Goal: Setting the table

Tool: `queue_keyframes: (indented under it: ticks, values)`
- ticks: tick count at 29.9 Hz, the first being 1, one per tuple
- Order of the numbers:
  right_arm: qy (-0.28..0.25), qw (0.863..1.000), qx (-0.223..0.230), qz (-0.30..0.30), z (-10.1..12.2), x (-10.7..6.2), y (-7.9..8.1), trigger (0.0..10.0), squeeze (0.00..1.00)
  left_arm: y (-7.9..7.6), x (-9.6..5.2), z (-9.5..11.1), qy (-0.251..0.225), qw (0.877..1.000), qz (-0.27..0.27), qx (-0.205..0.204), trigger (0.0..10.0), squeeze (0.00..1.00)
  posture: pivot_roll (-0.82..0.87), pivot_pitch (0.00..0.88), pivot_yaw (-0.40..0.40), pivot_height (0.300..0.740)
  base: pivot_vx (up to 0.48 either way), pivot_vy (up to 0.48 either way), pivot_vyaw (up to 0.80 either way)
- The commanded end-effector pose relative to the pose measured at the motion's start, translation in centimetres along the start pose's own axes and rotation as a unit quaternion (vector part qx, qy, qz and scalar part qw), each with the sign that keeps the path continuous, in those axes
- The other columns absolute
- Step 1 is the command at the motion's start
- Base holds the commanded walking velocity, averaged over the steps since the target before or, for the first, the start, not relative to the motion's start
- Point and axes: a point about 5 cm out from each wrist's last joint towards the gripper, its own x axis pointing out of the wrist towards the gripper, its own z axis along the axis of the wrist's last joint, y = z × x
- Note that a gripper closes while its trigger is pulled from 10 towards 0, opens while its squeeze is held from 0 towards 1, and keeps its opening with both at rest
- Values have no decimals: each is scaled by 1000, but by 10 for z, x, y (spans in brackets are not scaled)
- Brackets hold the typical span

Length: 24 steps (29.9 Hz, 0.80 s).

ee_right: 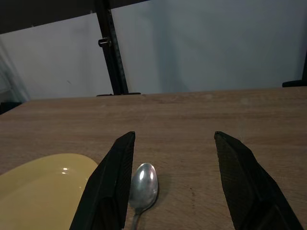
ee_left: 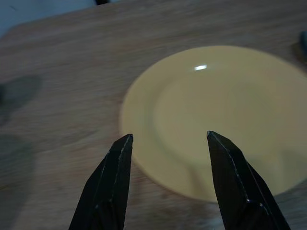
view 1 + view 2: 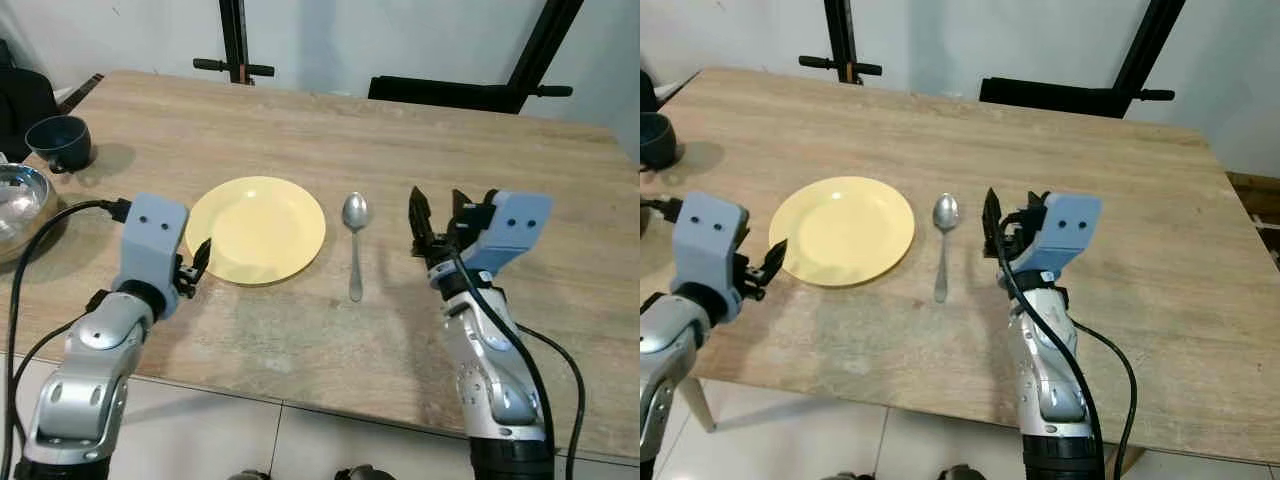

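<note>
Closest to the lens, both silver arms reach up over the near edge of the light wooden table (image 3: 300,340). No brand, label or writing can be read on anything.

At centre sits the round yellow plate (image 3: 256,229), glossy, flat on the wood with one bright glint on its face. Just beside it on the robot's right lies the silver metal spoon (image 3: 354,243), bowl pointing away, handle running back toward the near edge, not touching the plate.

The left gripper (image 3: 197,264) hovers at the plate's near-left rim, its two black fingers spread apart and holding nothing; in its wrist view the plate fills the gap between them, slightly blurred. The right gripper (image 3: 437,213) is raised right of the spoon, fingers parted and empty; in its wrist view the spoon's bowl peeks out beside one finger, its handle cut off.

Far left stands a dark blue cup (image 3: 60,143), and a shiny metal bowl (image 3: 20,203) is clipped by the frame edge. Black metal stands (image 3: 236,40) rise behind the table against a pale wall.
</note>
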Motion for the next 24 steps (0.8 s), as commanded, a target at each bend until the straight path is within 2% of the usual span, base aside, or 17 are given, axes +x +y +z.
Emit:
queue_keyframes:
  ticks: [1, 7, 13, 24]
  values:
    - [10, 1000, -2, -6, -5, -4, -2, 10000, 0, -7, 2, -1, 8, 1000, -6, -9, 10000, 0, 16, 26, 33, 740, 0, 0, 0]
    - [14, 1000, -3, -18, -8, -7, -6, 10000, 0, -17, 9, -2, 6, 999, 4, -34, 10000, 0, -7, 30, 44, 740, 0, 0, 0]
    - [18, 1000, -6, -22, -10, -8, -9, 10000, 0, -18, 9, -2, 4, 999, 7, -44, 10000, 0, -7, 30, 44, 740, 0, 0, 0]
    - [26, 999, -5, -21, -14, -8, -8, 10000, 0, -15, 9, 0, -1, 998, 10, -56, 10000, 0, -1, 31, 41, 740, -300, 0, 0]
